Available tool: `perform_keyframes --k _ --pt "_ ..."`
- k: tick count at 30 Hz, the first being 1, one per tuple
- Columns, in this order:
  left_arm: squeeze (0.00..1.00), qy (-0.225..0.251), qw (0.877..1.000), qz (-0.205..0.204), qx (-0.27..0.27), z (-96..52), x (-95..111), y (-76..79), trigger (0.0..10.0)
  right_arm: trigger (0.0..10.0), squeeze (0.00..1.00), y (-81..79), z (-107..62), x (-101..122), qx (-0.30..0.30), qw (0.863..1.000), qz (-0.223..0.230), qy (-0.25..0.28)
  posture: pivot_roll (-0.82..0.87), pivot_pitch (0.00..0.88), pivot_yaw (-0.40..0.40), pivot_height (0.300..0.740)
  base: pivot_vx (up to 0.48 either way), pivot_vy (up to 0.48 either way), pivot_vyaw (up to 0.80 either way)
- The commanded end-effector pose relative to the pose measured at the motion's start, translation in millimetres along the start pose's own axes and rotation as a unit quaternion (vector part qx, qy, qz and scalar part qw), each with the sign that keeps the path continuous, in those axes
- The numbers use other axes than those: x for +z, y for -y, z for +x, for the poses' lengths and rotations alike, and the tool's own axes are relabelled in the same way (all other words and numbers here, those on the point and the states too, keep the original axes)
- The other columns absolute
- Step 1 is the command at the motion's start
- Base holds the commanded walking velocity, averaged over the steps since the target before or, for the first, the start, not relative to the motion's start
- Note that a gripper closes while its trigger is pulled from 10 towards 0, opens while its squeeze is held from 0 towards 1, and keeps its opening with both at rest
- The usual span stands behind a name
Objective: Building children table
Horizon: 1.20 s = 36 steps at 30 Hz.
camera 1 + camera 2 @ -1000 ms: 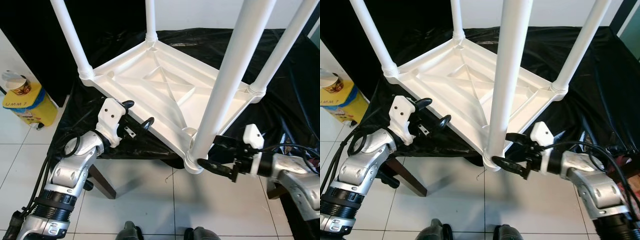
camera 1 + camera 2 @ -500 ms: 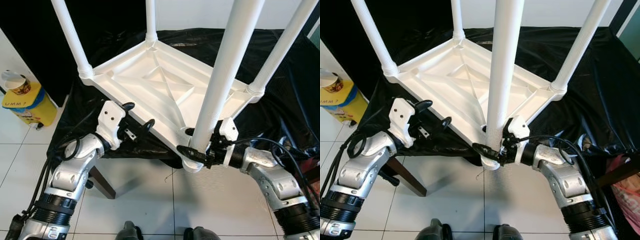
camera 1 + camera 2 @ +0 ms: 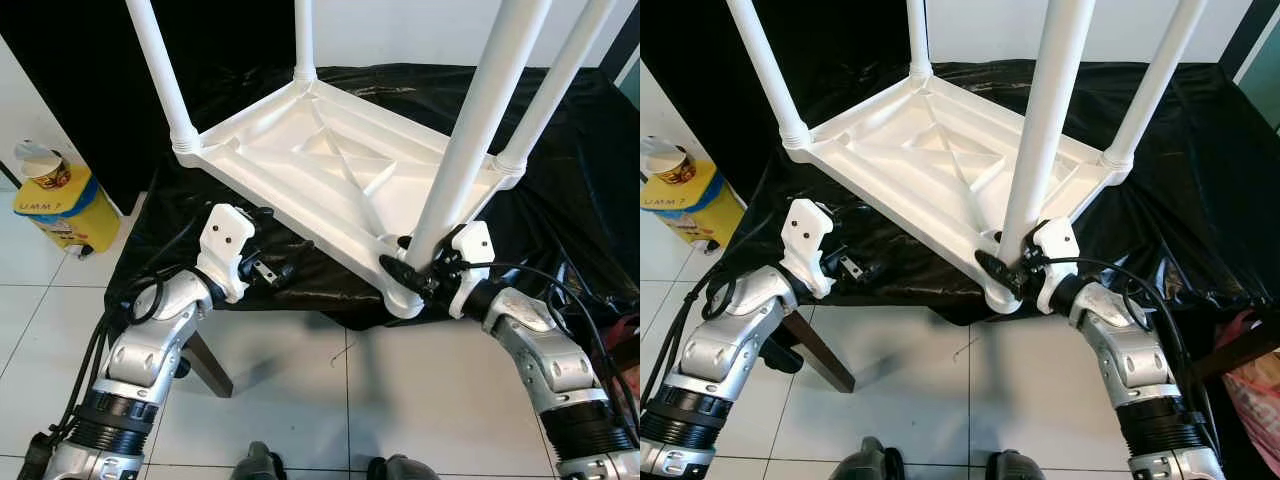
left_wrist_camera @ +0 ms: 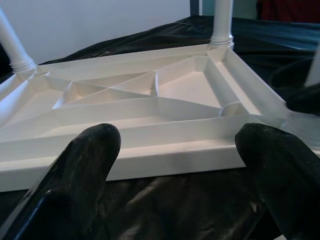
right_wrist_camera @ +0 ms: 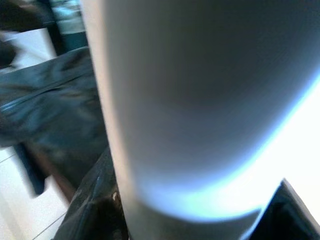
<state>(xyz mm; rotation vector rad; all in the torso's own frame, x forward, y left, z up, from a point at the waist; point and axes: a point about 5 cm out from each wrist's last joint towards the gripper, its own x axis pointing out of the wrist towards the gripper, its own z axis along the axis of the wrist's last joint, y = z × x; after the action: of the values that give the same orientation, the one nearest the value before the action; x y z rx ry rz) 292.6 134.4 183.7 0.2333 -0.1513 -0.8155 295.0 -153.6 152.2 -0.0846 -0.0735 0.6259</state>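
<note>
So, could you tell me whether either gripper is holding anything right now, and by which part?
The right gripper grips the nearest white table leg just above its socket at the upturned tabletop's corner. The left gripper is open, holding nothing.

So there's a low table draped in a black plastic sheet [image 3: 560, 150], wooden legs [image 3: 205, 362] poking out underneath onto the white tiled floor [image 3: 330, 410]. Lying directly on the sheet is the white kids' table [image 3: 330, 175], flipped upside down with its four legs up. Off beyond the sheet's edge, a yellow bin [image 3: 55, 205] sits on the floor
</note>
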Motion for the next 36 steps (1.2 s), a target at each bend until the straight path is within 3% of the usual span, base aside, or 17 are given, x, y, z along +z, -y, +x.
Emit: perform_keyframes --k 1,2,3,5,6,7,12,15,17,18,22,30,31,36 --pt "0.00 0.000 1.000 0.001 -0.019 1.3 0.4 5.0 10.0 0.0 0.00 10.1 -8.3 -17.6 -0.094 0.995 0.002 -0.043 0.04 0.112 -0.010 0.740 0.000 0.000 0.00" --pt "0.00 0.000 1.000 0.001 -0.019 1.3 0.4 5.0 10.0 0.0 0.00 10.1 -8.3 -17.6 -0.094 0.995 0.002 -0.043 0.04 0.112 -0.010 0.740 0.000 0.000 0.00" --pt "0.00 0.001 1.000 -0.001 -0.021 2.5 0.3 5.8 10.0 0.0 0.00 7.7 -7.3 -19.5 -0.131 0.990 0.010 -0.040 0.03 0.111 -0.009 0.740 0.000 0.000 0.00" --pt "0.00 0.001 1.000 -0.001 -0.021 2.5 0.3 5.8 10.0 0.0 0.00 7.7 -7.3 -19.5 -0.131 0.990 0.010 -0.040 0.03 0.111 -0.009 0.740 0.000 0.000 0.00" --pt "0.00 0.002 1.000 -0.002 -0.022 3.5 0.3 6.4 10.0 0.0 0.00 6.9 -6.5 -21.6 -0.171 0.984 0.017 -0.039 0.03 0.110 -0.007 0.740 0.000 0.000 0.00" --pt "0.00 0.005 1.000 -0.004 -0.025 6.2 0.8 7.8 10.0 0.0 0.00 6.3 -5.1 -27.5 -0.256 0.965 0.027 -0.049 0.03 0.107 -0.007 0.740 0.000 0.000 0.00" --pt "0.00 0.007 1.000 -0.006 -0.027 8.5 1.0 9.9 10.0 0.0 0.00 3.5 -2.6 -32.4 -0.314 0.947 0.030 -0.052 0.03 0.105 -0.008 0.740 0.000 0.000 0.00" --pt "0.00 0.013 0.999 -0.010 -0.029 11.8 2.2 12.7 10.0 0.0 0.00 -3.5 3.8 -35.2 -0.371 0.927 0.026 -0.057 0.03 0.102 -0.010 0.740 0.000 0.000 0.00" --pt "0.00 0.016 0.999 -0.012 -0.028 13.3 2.8 14.2 10.0 0.0 0.00 -9.3 8.9 -34.3 -0.370 0.927 0.032 -0.053 0.04 0.099 -0.010 0.740 0.000 0.000 0.00" --pt "0.00 0.020 0.999 -0.014 -0.028 14.9 3.6 16.6 10.0 10.0 0.00 -14.1 12.7 -31.6 -0.362 0.931 0.033 -0.045 0.04 0.098 -0.010 0.740 0.000 0.000 0.00" --pt "0.00 0.024 0.999 -0.017 -0.028 17.1 4.6 19.7 10.0 10.0 0.00 -19.3 16.4 -28.2 -0.351 0.935 0.033 -0.034 0.04 0.098 -0.010 0.740 0.000 0.000 0.00" --pt "0.00 0.038 0.999 -0.022 -0.008 24.6 7.4 22.5 10.0 10.0 0.00 -10.9 9.4 -24.7 -0.391 0.920 0.036 -0.006 0.03 0.096 -0.002 0.740 0.000 0.000 0.00" --pt "0.00 0.040 0.999 -0.021 -0.002 25.7 7.7 22.7 10.0 10.0 0.99 -10.7 9.2 -24.1 -0.390 0.920 0.038 -0.002 0.03 0.096 -0.002 0.740 0.000 0.000 0.00" --pt "0.00 0.044 0.999 -0.026 0.009 28.8 8.2 24.9 10.0 10.0 1.00 -7.9 7.0 -14.7 -0.364 0.930 0.039 0.036 0.02 0.097 -0.004 0.740 0.000 0.000 0.00"
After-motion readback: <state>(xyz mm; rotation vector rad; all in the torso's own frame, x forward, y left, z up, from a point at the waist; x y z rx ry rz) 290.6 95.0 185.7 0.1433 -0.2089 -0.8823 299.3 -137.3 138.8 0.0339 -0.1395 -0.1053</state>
